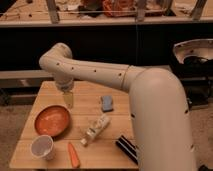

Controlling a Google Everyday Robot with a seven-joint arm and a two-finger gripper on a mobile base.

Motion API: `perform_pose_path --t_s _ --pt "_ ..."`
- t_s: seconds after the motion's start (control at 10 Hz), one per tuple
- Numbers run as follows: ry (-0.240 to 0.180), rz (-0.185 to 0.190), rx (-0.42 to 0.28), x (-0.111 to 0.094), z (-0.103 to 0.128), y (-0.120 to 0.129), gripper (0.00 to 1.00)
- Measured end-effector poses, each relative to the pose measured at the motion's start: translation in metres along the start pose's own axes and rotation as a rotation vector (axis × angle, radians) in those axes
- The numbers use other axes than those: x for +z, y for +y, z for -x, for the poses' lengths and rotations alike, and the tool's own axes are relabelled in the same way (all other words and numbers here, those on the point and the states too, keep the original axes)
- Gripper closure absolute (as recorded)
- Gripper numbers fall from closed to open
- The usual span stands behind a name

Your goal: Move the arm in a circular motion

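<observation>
The large white arm (105, 75) reaches from the lower right across the wooden table (117, 92) to the far left, with small dark dots along its links. It bends at a rounded joint (56, 57) and points down. Its pale yellowish gripper (68, 100) hangs over the table's left part, just behind the orange bowl (52, 120). It holds nothing that I can see.
On the table lie a white cup (42, 147), a carrot (73, 154), a lying bottle (96, 129), a blue sponge (107, 103) and a dark striped box (127, 148). A dark counter and shelf stand behind. A metal bowl (195, 52) sits at the right.
</observation>
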Motion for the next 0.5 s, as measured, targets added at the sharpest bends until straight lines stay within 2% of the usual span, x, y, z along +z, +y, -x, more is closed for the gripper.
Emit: perform_pose_path --t_s 0.3,0.5 --pt "-0.010 -0.032 -0.013 0.000 -0.022 -0.045 0.20" --pt "-0.005 -0.045 -0.005 -0.004 -0.058 -0.072 0.20"
